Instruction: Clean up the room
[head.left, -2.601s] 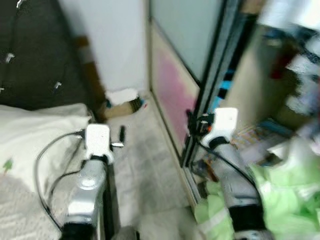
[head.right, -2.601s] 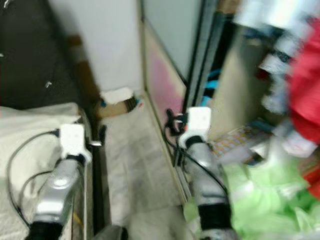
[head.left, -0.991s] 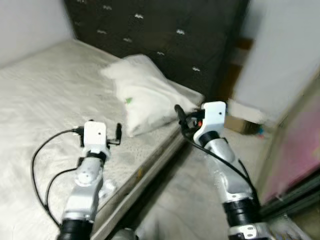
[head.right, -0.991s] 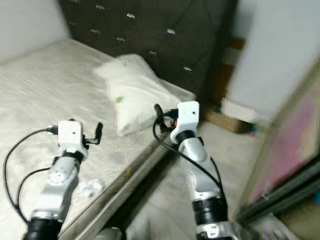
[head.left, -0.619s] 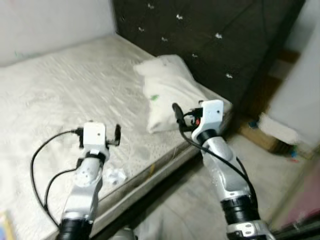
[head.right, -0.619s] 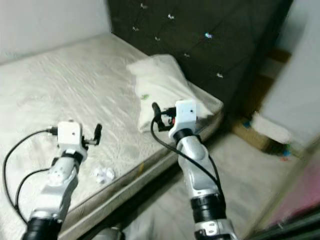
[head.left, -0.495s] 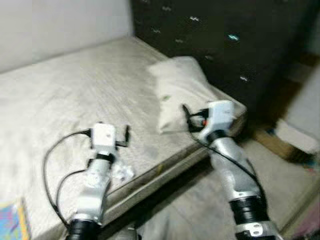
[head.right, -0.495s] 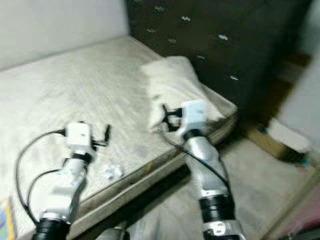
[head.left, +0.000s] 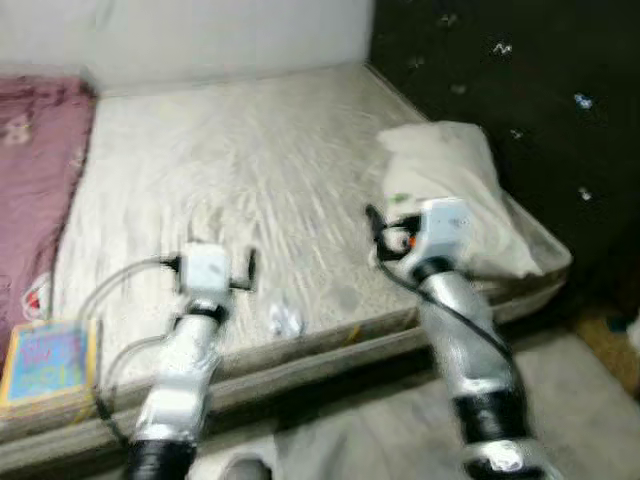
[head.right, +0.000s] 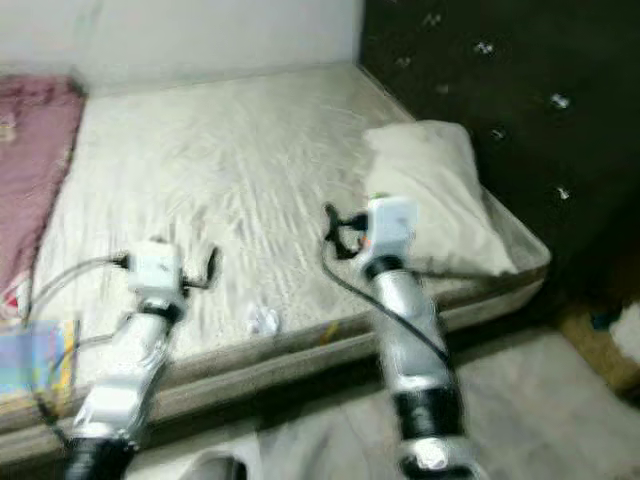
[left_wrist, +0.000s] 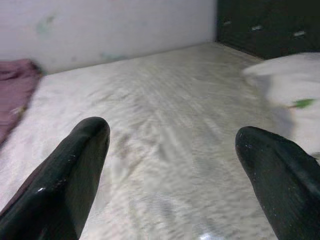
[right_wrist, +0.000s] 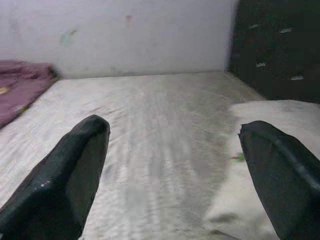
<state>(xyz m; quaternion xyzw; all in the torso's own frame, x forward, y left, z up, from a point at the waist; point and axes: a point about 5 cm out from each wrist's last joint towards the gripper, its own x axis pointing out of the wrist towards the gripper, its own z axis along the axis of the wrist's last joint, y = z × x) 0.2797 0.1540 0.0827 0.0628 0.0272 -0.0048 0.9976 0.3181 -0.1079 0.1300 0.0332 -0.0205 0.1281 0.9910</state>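
Faced a bare mattress (head.left: 250, 170) with a dark tufted headboard (head.left: 500, 90) on the robot's right and a pale wall (head.left: 200, 35) at the far side. Held both arms out over the near edge of the mattress, left gripper (left_wrist: 170, 150) and right gripper (right_wrist: 175, 150) each with fingers spread wide and holding nothing, as seen in the wrist views. Left gripper (head.left: 248, 270) above the mattress near its front edge; right gripper (head.left: 375, 225) just in front of the white pillow (head.left: 455, 200), which lay against the headboard end of the mattress. Small crumpled white scrap (head.left: 285, 320) lay on the mattress close to the front edge, between the two arms and nearer the left one, apart from both grippers. Pink blanket (head.left: 35, 170) bunched along the far left side of the mattress. Colourful book (head.left: 45, 360) lay flat at the near left corner, left of the left arm. Grey floor (head.left: 580, 400) beside the bed on the right. Head views blurred, so fine detail on the scrap and the book cover could not be made out
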